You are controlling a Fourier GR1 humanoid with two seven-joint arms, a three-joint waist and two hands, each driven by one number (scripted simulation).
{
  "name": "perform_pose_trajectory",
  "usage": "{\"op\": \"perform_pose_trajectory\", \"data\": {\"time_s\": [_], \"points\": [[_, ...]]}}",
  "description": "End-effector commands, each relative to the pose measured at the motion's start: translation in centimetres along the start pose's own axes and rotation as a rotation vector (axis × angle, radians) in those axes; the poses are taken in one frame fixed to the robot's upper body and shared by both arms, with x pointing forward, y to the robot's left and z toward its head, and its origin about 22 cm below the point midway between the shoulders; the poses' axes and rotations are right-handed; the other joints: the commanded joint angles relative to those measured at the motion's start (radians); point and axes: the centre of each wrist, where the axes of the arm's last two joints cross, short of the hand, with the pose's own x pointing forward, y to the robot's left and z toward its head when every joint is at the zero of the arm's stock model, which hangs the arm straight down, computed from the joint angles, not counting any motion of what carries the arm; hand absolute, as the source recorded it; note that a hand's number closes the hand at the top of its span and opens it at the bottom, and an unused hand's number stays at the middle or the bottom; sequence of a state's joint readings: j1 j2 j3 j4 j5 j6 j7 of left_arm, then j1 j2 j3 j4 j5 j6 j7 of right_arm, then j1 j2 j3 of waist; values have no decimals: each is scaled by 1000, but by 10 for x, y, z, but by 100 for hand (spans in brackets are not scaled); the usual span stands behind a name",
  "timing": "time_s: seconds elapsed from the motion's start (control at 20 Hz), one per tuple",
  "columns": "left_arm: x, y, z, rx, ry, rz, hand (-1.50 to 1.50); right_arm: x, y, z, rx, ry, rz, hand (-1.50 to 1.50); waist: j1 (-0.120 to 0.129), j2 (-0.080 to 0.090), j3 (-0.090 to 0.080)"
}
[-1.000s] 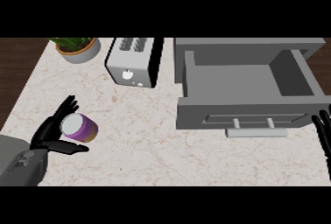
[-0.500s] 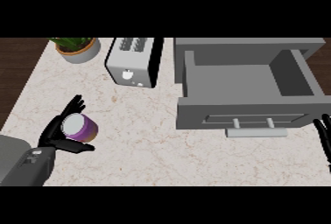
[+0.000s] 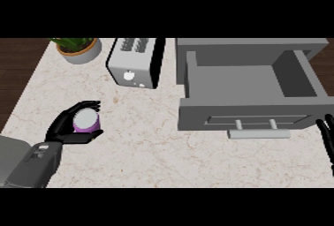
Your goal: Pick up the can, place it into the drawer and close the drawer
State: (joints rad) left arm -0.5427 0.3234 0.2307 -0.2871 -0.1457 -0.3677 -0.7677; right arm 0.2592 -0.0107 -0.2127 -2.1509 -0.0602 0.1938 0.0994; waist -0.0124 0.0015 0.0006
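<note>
Can (image 3: 85, 120) is held in the curled left robot hand (image 3: 68, 130) over the counter's (image 3: 157, 150) left side, well apart from the open drawer (image 3: 251, 86); right robot hand (image 3: 325, 132) rests open at the right edge.

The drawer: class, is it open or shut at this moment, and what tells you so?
Open. The drawer stands pulled out from its grey cabinet, its inside showing from above with nothing in it, handle toward the robot.
</note>
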Motion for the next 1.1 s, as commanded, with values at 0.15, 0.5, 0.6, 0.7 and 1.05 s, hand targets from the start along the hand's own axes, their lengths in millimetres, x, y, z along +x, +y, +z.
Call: {"op": "perform_pose_trajectory", "data": {"time_s": [0.15,0.5,0.6,0.7,1.05], "points": [[6,-17,-18,-74,-12,109,150,-6,-11,5,-12,2,-16,-150,5,-1,-1],[16,-24,-22,-110,-91,140,150,14,-6,18,-26,-19,-2,-150,11,-5,0],[19,-51,-29,-67,-98,141,150,3,-6,14,-26,3,4,-150,17,-6,0],[24,-41,-30,99,-83,147,150,5,-12,15,-53,3,-16,-150,23,-9,1],[52,-78,-44,307,-130,143,150,4,-16,12,-28,-18,4,-150,23,-8,1]]}}
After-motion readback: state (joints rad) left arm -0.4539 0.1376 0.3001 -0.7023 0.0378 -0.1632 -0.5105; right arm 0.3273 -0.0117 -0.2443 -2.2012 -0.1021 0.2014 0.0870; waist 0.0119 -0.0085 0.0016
